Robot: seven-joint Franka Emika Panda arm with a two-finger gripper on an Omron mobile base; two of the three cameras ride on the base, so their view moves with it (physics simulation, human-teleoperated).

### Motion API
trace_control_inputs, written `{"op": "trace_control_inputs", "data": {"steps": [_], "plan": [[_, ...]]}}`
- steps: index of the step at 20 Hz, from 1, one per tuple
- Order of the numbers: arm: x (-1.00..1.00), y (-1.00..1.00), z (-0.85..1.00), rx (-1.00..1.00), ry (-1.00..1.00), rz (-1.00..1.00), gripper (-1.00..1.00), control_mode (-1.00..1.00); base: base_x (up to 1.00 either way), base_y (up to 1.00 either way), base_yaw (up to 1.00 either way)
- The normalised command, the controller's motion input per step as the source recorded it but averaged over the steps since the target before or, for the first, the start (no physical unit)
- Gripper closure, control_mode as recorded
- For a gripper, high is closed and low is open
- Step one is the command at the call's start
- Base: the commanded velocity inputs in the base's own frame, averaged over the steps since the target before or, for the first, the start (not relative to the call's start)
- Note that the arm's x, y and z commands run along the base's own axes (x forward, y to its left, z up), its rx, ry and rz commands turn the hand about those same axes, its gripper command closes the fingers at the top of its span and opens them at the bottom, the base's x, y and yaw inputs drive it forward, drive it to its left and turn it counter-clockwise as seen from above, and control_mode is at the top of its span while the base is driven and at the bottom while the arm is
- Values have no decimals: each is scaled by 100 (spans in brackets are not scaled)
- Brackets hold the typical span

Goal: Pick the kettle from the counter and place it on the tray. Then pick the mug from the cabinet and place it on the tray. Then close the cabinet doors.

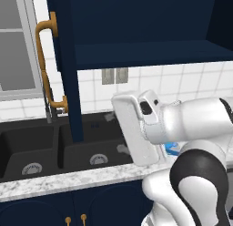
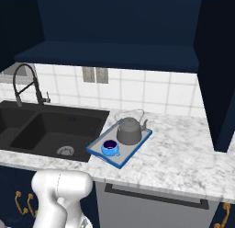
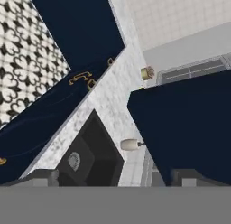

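Note:
The grey kettle (image 2: 129, 130) and the small blue mug (image 2: 110, 147) both stand on the blue-rimmed tray (image 2: 103, 159), which rests on the marble counter (image 2: 183, 149) right of the sink. The cabinet (image 2: 105, 54) above is open, its shelf bare. Its left door (image 1: 70, 84) stands out edge-on with the brass handle (image 1: 45, 61) showing; the right door (image 2: 220, 84) also stands open. My gripper (image 3: 116, 178) is open and holds nothing. In the hand view a navy door panel (image 3: 189, 128) lies close ahead of it. My white hand (image 1: 134, 129) hovers over the sink's right side.
A black double sink (image 1: 54, 147) with a dark spring faucet (image 2: 27, 84) fills the counter's left. Low navy cabinets with brass knobs (image 1: 75, 218) run below the counter edge. Patterned floor (image 3: 27, 60) lies beyond.

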Motion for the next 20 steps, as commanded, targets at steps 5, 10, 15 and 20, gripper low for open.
{"op": "trace_control_inputs", "data": {"steps": [5, 10, 15, 20], "plan": [[-11, 84, 39, 2, -21, 10, -100, -100, 0, 0, 0], [-4, 59, 40, 0, -26, 15, -100, -100, 0, 0, 0], [-28, 25, 39, 0, -26, 9, -100, -100, 0, 0, 0], [-78, -2, 27, 0, -15, 0, -100, -100, 0, 0, 0]]}}
